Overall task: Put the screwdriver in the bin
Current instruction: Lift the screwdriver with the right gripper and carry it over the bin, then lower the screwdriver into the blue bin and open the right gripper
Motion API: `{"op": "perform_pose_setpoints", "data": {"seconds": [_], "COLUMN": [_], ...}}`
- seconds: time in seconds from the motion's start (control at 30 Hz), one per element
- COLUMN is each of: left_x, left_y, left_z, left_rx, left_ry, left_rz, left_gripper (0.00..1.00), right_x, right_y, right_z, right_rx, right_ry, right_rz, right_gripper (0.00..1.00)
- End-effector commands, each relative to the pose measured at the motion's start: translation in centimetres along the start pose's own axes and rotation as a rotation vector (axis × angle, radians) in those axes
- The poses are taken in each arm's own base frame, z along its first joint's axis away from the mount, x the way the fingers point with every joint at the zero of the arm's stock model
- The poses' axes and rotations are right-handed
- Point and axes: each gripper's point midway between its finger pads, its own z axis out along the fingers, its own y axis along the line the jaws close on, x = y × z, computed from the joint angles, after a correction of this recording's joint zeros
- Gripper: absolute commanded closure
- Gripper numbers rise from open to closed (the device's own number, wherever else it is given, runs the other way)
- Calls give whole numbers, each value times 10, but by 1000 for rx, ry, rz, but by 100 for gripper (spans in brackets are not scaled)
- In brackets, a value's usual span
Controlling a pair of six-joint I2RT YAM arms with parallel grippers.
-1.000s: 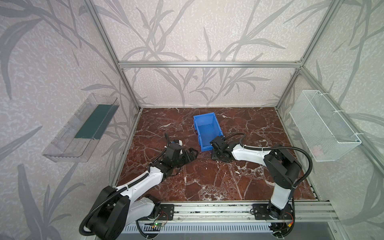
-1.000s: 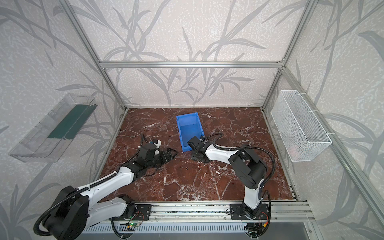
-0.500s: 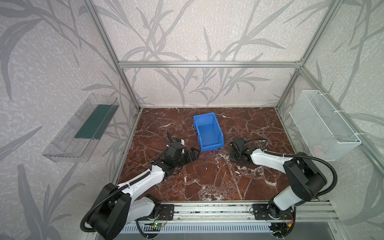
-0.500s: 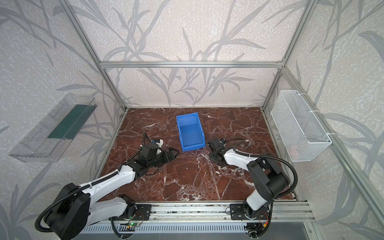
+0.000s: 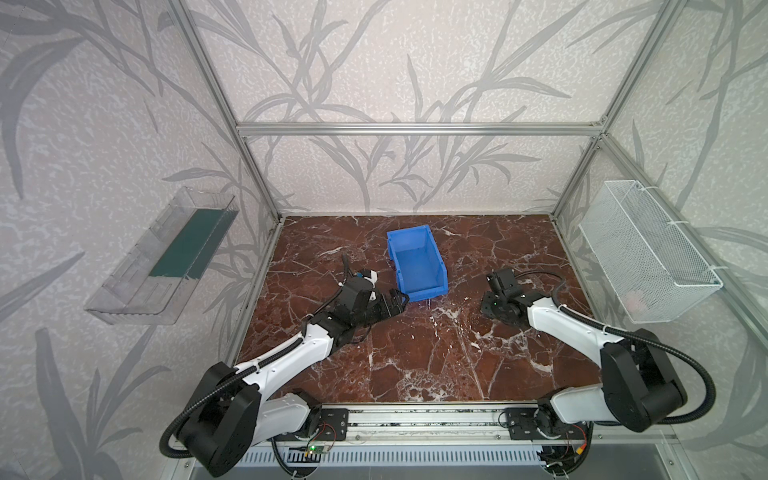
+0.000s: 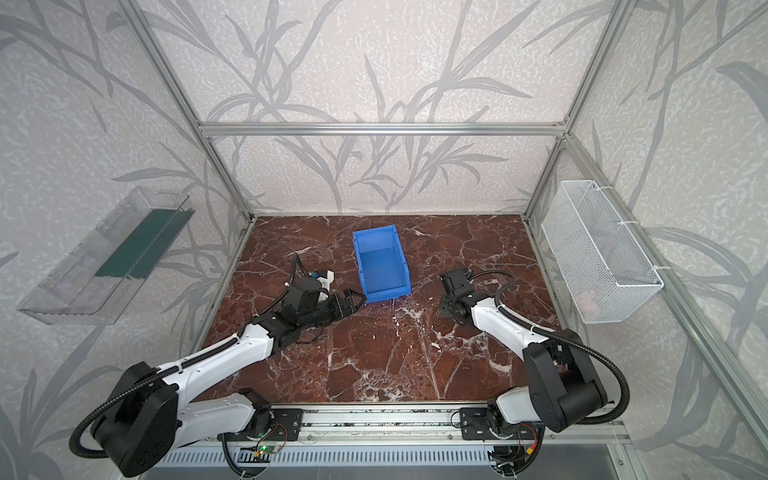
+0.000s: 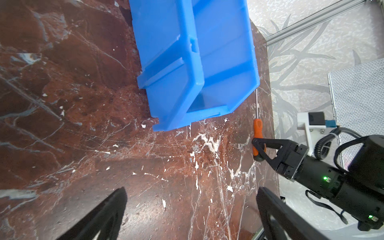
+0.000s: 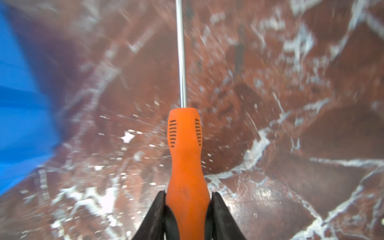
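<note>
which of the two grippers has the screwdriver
The right gripper: its jaws clamp the orange-handled screwdriver. The left gripper is open and empty, by the blue bin.

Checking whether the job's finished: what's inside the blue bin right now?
Nothing: in both top views the bin shows only its bare blue floor. The strip just behind its front wall is hidden. The screwdriver is outside it, held by the right gripper.

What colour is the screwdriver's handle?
The screwdriver has an orange handle with rows of small black slots; it shows best in the right wrist view.
</note>
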Motion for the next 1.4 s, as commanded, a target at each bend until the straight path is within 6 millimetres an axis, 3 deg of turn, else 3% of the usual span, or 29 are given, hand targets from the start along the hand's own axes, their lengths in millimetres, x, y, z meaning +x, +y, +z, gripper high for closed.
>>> {"op": "perform_pose_setpoints", "data": {"seconds": [0.0, 0.17, 0.3, 0.53, 0.67, 0.83, 1.0, 1.37], "left_x": [-9, -32, -45, -51, -54, -54, -52, -48], "left_y": [-18, -34, -47, -57, -52, -43, -39, -32], "left_z": [-5, -20, -31, -34, -33, -36, -37, -34], "left_rx": [14, 25, 65, 145, 157, 154, 151, 144], "left_ry": [5, -82, -144, -127, -143, -156, -155, -147], "left_rz": [61, 90, 83, -1, -32, -64, -67, -83], "left_gripper": [1, 1, 1, 1, 1, 1, 1, 1], "right_x": [-37, -63, -67, -51, -43, -32, -23, -9], "right_y": [33, 73, 112, 191, 222, 237, 236, 244], "right_z": [-35, -67, -77, -72, -60, -34, -1, 44], "right_rx": [-129, -272, -385, -545, -617, -620, -569, -453], "right_ry": [-83, -132, -116, 12, 96, 151, 192, 215], "right_rz": [-120, -134, -116, -106, -55, -2, 72, 204], "right_gripper": [91, 90, 89, 89, 87, 86, 85, 80]}}
